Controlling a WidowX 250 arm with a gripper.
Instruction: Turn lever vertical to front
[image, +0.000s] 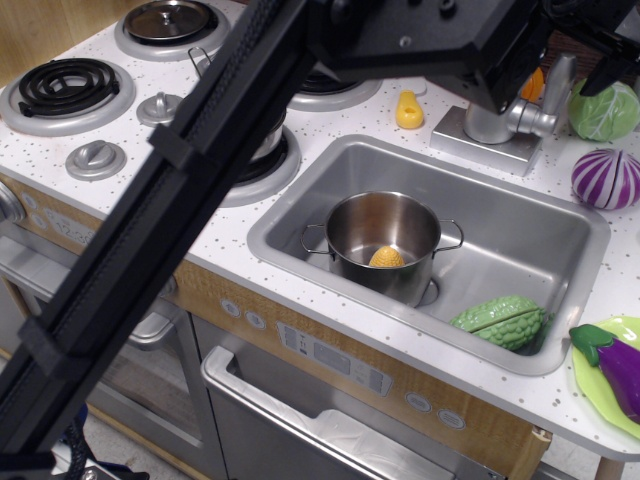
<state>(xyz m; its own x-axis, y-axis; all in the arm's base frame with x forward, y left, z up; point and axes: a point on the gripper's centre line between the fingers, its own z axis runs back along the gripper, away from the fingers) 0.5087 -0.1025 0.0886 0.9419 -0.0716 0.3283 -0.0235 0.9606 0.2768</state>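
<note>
The lever (561, 82) is a slim silver bar standing upright, behind the sink at the back right. A short stub joins it to the stubby silver tap body (490, 120), which sits on a grey base plate (470, 136). My gripper (610, 45) shows only as dark parts at the top right edge, just right of and above the lever and apart from it. Its jaws are mostly cut off by the frame, so I cannot tell whether they are open or shut. My black arm crosses the frame from the lower left to the top.
The sink (520, 225) holds a steel pot (385, 240) with a yellow piece inside, and a green gourd (500, 320). A purple cabbage (606, 178), a green cabbage (604, 112), a yellow toy (408, 110) and an eggplant (615, 360) lie around it. Stove burners are at the left.
</note>
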